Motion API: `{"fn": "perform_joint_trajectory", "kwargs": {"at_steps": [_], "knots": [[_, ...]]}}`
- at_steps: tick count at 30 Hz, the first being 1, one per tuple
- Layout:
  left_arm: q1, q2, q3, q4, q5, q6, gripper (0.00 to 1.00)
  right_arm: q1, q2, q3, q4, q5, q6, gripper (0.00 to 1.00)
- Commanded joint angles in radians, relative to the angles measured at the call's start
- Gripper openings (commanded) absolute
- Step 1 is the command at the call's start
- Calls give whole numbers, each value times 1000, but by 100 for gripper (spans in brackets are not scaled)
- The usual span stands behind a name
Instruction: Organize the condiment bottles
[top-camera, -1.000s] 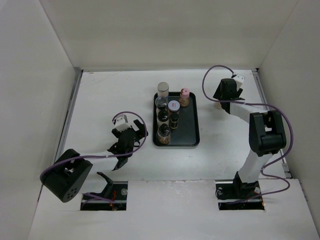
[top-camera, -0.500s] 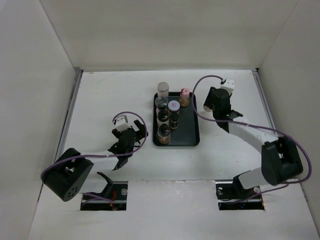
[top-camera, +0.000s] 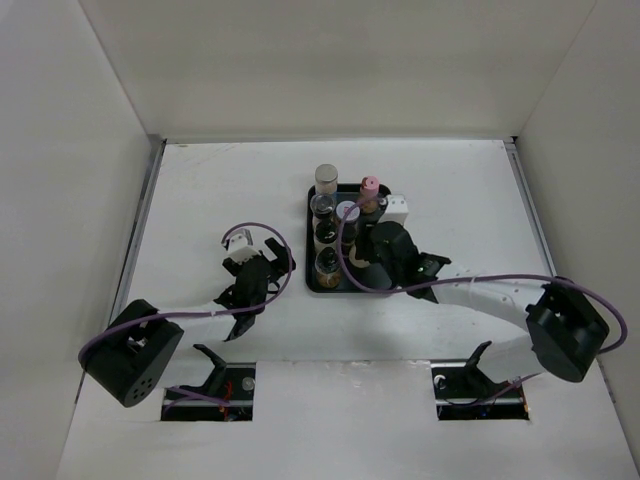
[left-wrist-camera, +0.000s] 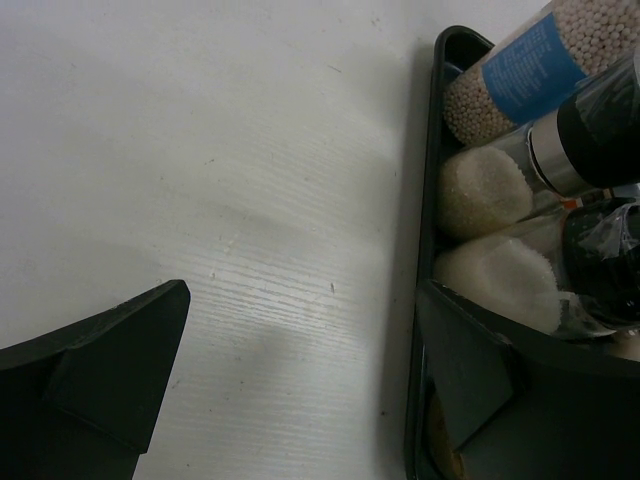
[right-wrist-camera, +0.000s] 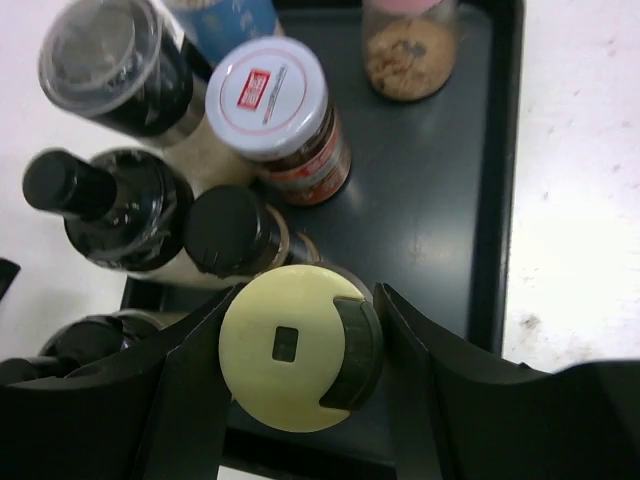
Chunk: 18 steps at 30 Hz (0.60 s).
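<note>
The right gripper (right-wrist-camera: 305, 300) is clenched on the pale-yellow-capped bottle (right-wrist-camera: 285, 370), one black finger pressed to each side of the cap. The bottle is upright, with its long axis vertical and its cap facing straight up at the wrist camera. The cap has a small square mark at its centre and a dark segment at its right edge. The bottle is over the near part of the flat black tray (right-wrist-camera: 440, 200), on the tray's right side. Whether its base rests on the tray floor cannot be told.

Eight containers show in all, every one upright with its cap up, in two rows of four running from the near end of the tray to the far end.

- **Right row, far to near:** the pink-capped jar (top-camera: 370, 185), the white-capped jar (right-wrist-camera: 268, 98) with a red mark on its lid, the dark round-capped bottle (right-wrist-camera: 228, 232), then the pale-yellow one. The dark round-capped bottle is just beside the yellow cap.
- **Left row, far to near:** the grey-capped bottle (top-camera: 327, 176), the clear-lidded grinder (right-wrist-camera: 105, 60), the narrow black-capped bottle (right-wrist-camera: 65, 185) and the dark-topped bottle (top-camera: 327, 263).

The grey-capped bottle, with a blue label and pale peppercorns inside, stands at the tray's far-left corner. Whether its base sits inside the rim is unclear.

By cap there is one pale yellow, one pink, one white, one grey, one clear and three dark.

The left gripper (left-wrist-camera: 302, 290) is released, its fingers spread wide with only bare white table (left-wrist-camera: 200, 150) between them. It sits low, just left of the tray, and holds nothing.
</note>
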Motion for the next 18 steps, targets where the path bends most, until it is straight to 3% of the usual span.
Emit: {"fn": "perform_joint_trajectory", "kwargs": {"at_steps": [1, 7, 10, 14, 18], "knots": [[8, -6, 8, 21, -12, -24, 100, 34, 28, 17, 26, 31, 49, 45], [8, -14, 8, 19, 0, -27, 100, 83, 81, 18, 3, 60, 59, 45], [8, -15, 15, -2, 12, -29, 100, 86, 102, 13, -3, 42, 67, 50], [8, 0, 37, -47, -1, -35, 100, 106, 72, 18, -30, 63, 69, 86], [11, -9, 35, -55, -12, -41, 100, 106, -61, -22, -50, 63, 61, 98]]}}
